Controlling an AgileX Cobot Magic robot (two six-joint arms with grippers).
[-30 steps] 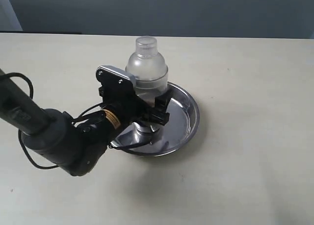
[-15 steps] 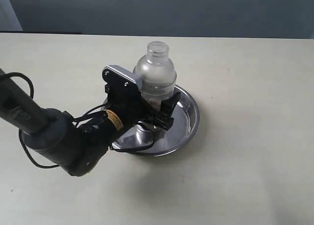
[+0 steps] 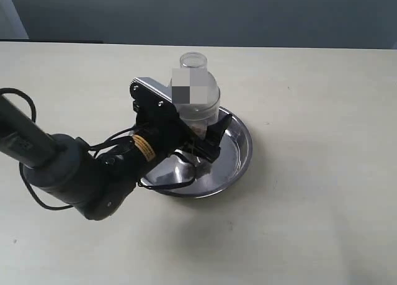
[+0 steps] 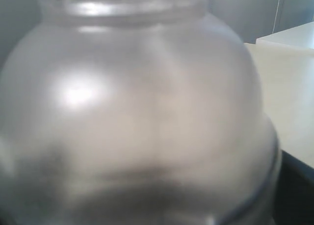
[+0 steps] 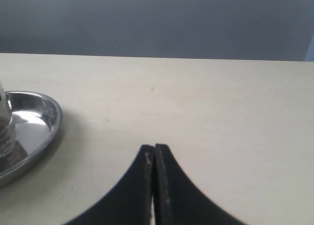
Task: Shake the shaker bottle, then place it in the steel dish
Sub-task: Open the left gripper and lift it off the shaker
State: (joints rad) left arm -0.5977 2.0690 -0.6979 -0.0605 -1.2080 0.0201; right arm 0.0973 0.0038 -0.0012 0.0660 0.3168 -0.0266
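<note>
Beige table (image 3: 310, 204) carries the dish (image 3: 239, 151), and above it my left gripper (image 3: 193, 133) is letting go of the upright bottle (image 3: 198, 102), so I judge only the end of the release is left; right gripper (image 5: 154, 181) is closed, empty.

The left gripper (image 3: 191, 135) is letting go of the shaker bottle (image 3: 197, 92) in the steel dish (image 3: 244, 149); the right gripper (image 5: 154, 154) is holding its fingers pressed together near that dish.

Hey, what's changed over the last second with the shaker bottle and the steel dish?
The left gripper carried the shaker bottle a little to the right and lower in the exterior view, further in over the steel dish. Its jaws opened further around the bottle, letting it go. The dish has not moved.
</note>
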